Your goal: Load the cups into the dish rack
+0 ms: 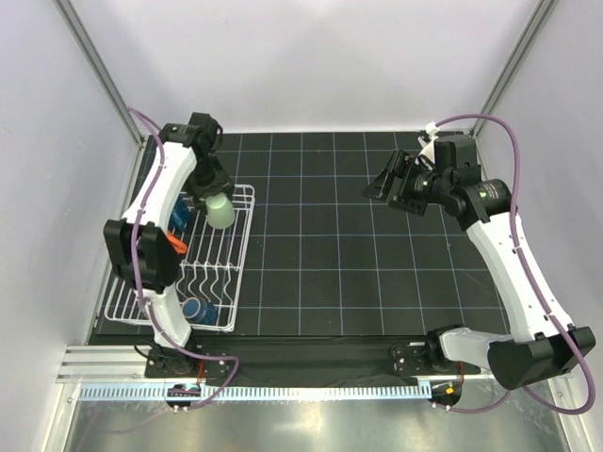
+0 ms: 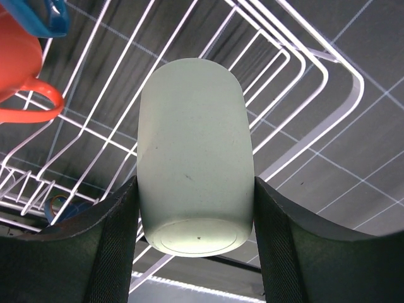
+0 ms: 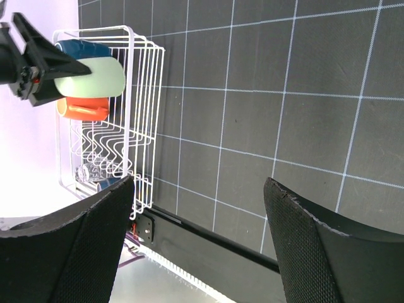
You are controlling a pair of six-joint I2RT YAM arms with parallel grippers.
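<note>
The left jaws grip the pale green tumbler by its sides, held over the far end of the dish rack, near the orange mug and a blue mug. The right jaws stand wide and empty above the bench.

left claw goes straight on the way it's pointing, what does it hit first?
The left claw is clamped on the pale green tumbler, so the tumbler's far end leads and probably meets the dish rack wires beyond it. Depth is unclear.
</note>
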